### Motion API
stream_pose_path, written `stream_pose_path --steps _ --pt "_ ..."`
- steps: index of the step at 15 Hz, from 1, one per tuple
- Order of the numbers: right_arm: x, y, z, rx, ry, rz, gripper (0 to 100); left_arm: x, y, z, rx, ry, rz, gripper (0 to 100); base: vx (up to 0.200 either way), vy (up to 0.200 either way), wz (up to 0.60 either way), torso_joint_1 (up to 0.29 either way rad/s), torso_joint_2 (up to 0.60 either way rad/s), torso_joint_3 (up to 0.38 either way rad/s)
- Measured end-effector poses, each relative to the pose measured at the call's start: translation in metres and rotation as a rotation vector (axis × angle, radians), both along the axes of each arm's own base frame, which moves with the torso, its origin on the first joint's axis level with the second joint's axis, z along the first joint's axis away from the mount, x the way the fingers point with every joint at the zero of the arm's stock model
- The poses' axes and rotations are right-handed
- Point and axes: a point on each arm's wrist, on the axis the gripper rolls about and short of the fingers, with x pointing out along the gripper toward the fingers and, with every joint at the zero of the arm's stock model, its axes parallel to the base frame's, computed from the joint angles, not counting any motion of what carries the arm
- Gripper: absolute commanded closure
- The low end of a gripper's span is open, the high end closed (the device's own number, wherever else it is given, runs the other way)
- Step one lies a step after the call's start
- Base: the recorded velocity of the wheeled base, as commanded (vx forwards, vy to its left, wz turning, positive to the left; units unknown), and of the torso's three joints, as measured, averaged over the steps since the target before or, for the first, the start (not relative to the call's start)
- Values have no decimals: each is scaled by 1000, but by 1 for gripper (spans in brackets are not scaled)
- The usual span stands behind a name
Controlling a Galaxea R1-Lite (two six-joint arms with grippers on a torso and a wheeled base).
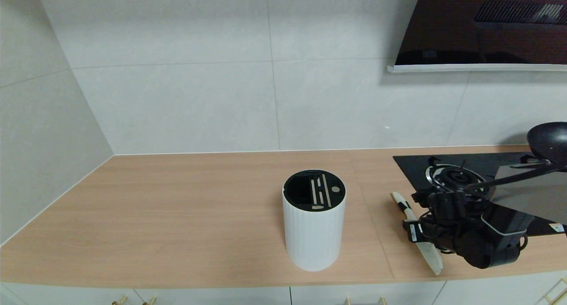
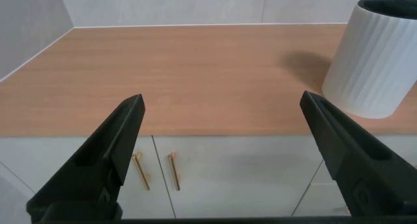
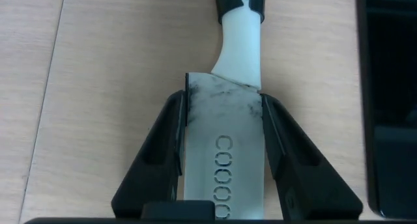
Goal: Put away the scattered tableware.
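A white knife (image 1: 404,207) with a black band on its handle lies on the wooden counter (image 1: 177,207), right of a white ribbed utensil holder (image 1: 313,234) with a black slotted top. My right gripper (image 1: 417,226) is down over the blade. In the right wrist view its fingers (image 3: 174,129) press against both edges of the marbled blade (image 3: 225,139), shut on it; the handle (image 3: 241,42) points away. My left gripper (image 2: 223,110) hangs open in front of the counter's front edge, holding nothing, with the holder (image 2: 371,61) off to one side.
A black hob (image 1: 487,165) with a burner and a dark long-handled pan (image 1: 549,138) lies just right of the knife. A range hood (image 1: 478,25) hangs above. Tiled walls close the back and left. Cabinet doors with brass handles (image 2: 172,172) sit under the counter.
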Motion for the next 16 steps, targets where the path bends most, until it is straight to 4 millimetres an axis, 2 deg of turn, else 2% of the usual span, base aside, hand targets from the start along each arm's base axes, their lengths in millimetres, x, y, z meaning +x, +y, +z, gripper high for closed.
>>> stream_pose_path --steps 2,6,9,13,15,16 --pt "-2 -4 17 10 -40 -8 100 0 0 0 0 0 0 0 0 0 0 0 0 0" --pt "-20 -8 82 34 -188 -14 100 0 0 0 1 -1 0 0 0 0 0 0 0 0" --pt "-38 0 123 53 -289 16 100 0 0 0 2 -1 0 0 0 0 0 0 0 0" --pt "-63 15 161 80 -395 72 100 0 0 1 42 -5 -15 0 0 0 0 0 0 0" --pt "-71 23 182 98 -464 101 100 -4 -2 16 46 -44 -109 0 0 0 0 0 0 0" --pt "-71 28 194 108 -502 114 100 -7 -3 31 50 -66 -173 0 0 0 0 0 0 0"
